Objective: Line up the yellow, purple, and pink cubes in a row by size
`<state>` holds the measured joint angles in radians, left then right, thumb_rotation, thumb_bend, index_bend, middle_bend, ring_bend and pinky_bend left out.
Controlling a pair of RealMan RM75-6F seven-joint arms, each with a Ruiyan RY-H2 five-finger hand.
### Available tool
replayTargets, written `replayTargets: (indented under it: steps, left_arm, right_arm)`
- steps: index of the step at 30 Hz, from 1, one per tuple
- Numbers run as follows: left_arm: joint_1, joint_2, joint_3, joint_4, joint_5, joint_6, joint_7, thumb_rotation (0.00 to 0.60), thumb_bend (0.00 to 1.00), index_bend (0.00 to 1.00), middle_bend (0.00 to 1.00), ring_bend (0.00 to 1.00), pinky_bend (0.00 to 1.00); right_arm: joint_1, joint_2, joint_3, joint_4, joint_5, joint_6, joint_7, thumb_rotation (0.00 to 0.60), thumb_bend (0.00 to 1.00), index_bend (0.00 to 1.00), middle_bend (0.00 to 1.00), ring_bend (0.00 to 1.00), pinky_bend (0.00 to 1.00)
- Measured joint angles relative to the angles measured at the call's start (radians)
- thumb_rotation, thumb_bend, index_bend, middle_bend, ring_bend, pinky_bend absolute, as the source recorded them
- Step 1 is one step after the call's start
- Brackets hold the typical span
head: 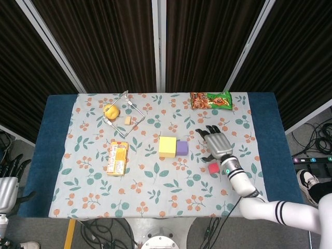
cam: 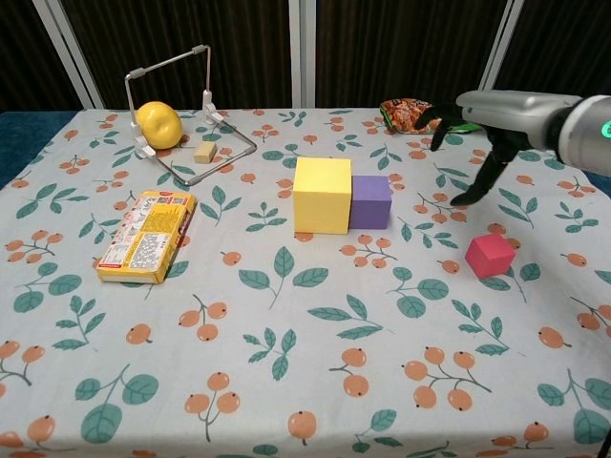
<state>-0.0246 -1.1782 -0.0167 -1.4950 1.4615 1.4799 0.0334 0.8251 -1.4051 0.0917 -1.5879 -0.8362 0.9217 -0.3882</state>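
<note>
A: What lies left of the yellow cube [head: 167, 147]?

B: At the far left edge of the head view, beside the desk [head: 57, 155], I see the left hand [head: 7, 188]. It is partly cut off, but I can tell it is spread. On the flowered cloth, left of the yellow cube, there is an orange snack box [head: 118, 157]. Behind the box, a wire stand [head: 124, 110] has a yellow fruit [head: 111, 111] and a small beige block [head: 127, 120] beside it.

A: And the cubes?

B: The yellow cube stands near the middle of the desk. The purple cube [head: 181, 148] touches its right side; it is smaller. The pink cube [head: 213, 168] is well apart from the yellow cube, to the right and nearer to the robot.

A: The right hand?

B: The right hand [head: 218, 143] is right of the purple cube, just behind the pink cube, above the cloth. Its fingers [cam: 474, 190] are spread and it grasps nothing. A green snack bag [head: 210, 99] lies far behind the yellow cube, to the right.
</note>
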Motion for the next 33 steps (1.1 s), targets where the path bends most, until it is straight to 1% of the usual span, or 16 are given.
replayTargets:
  steps: [1,6,9,12,16,20,24,29,32,33]
  left_arm:
    - [-0.001,0.001,0.000,-0.004,0.002,0.001,0.003,0.600,0.04,0.21,0.16,0.14,0.19]
    - [-0.006,0.004,-0.002,-0.027,0.014,0.006,0.023,0.600,0.04,0.21,0.16,0.14,0.19]
    - [-0.007,0.006,-0.001,-0.043,0.021,0.010,0.036,0.600,0.04,0.21,0.16,0.14,0.19]
    - [-0.006,0.010,0.001,-0.056,0.024,0.016,0.044,0.600,0.04,0.21,0.16,0.14,0.19]
    - [0.001,0.019,0.003,-0.067,0.022,0.023,0.050,0.600,0.04,0.21,0.16,0.14,0.19]
    - [0.006,0.024,0.004,-0.073,0.017,0.026,0.053,0.600,0.04,0.21,0.16,0.14,0.19]
    - [0.008,0.024,0.005,-0.071,0.013,0.024,0.052,0.600,0.04,0.21,0.16,0.14,0.19]
    - [0.006,0.022,0.004,-0.065,0.013,0.021,0.048,0.600,0.04,0.21,0.16,0.14,0.19]
    - [0.005,0.020,0.003,-0.061,0.011,0.018,0.045,0.600,0.04,0.21,0.16,0.14,0.19]
    - [0.005,0.019,0.003,-0.059,0.011,0.018,0.043,0.600,0.04,0.21,0.16,0.14,0.19]
  right_arm:
    - [-0.011,0.010,-0.010,-0.006,-0.021,0.001,0.010,0.600,0.07,0.18,0.23,0.04,0.01]
    - [-0.102,0.074,-0.094,-0.033,-0.185,0.012,0.095,0.600,0.09,0.24,0.23,0.04,0.01]
    - [-0.141,0.080,-0.129,-0.015,-0.258,0.017,0.135,0.600,0.10,0.26,0.21,0.04,0.01]
    - [-0.163,0.065,-0.147,0.027,-0.299,0.015,0.156,0.600,0.11,0.27,0.20,0.04,0.01]
    - [-0.180,0.025,-0.154,0.090,-0.335,0.023,0.152,0.600,0.13,0.28,0.20,0.04,0.01]
    - [-0.190,-0.019,-0.143,0.142,-0.352,0.018,0.152,0.600,0.15,0.29,0.20,0.04,0.01]
    - [-0.194,-0.041,-0.128,0.165,-0.357,0.006,0.155,0.600,0.21,0.33,0.20,0.04,0.01]
    - [-0.197,-0.063,-0.113,0.182,-0.362,-0.006,0.160,0.600,0.21,0.35,0.20,0.04,0.01]
    - [-0.197,-0.074,-0.106,0.188,-0.363,-0.015,0.159,0.600,0.22,0.39,0.21,0.04,0.01]
    - [-0.198,-0.077,-0.103,0.190,-0.363,-0.016,0.159,0.600,0.22,0.42,0.21,0.04,0.01]
